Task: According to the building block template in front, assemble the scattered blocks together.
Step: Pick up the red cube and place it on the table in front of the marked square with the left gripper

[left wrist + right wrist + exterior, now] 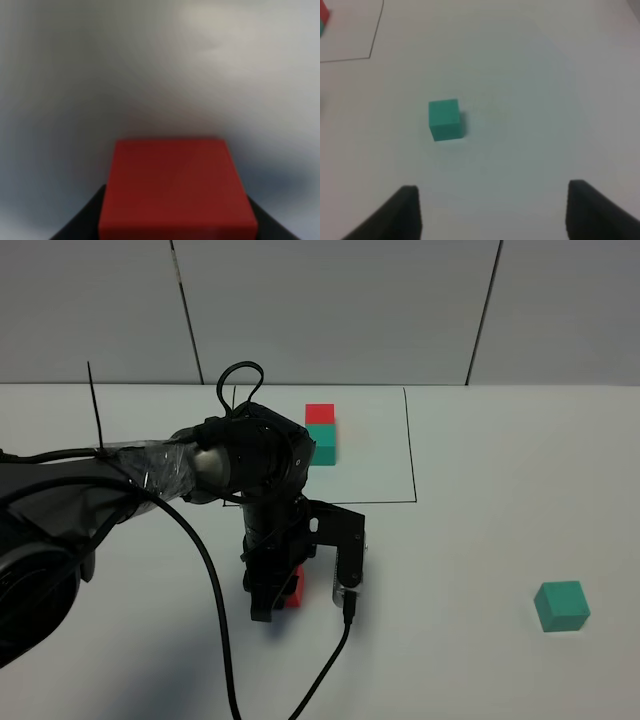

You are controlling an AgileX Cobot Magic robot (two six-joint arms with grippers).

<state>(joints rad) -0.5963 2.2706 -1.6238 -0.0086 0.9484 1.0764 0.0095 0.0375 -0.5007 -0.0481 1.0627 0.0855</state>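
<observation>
The building block template (321, 434) is a red cube joined to a teal one inside a thin black drawn rectangle at the back middle of the table; its corner shows in the right wrist view (322, 19). My left gripper (277, 598) points down in front of that rectangle, shut on the red cube (295, 588). That red cube (176, 190) fills the left wrist view between the dark fingers (82, 222). The loose teal cube (561, 605) rests alone at the front right. My right gripper (493, 194) is open, high over the table, well off from the teal cube (444, 119).
The left arm's black cable (215, 600) loops down toward the front edge of the white table (480, 530). A grey panelled wall (340, 310) stands behind the table.
</observation>
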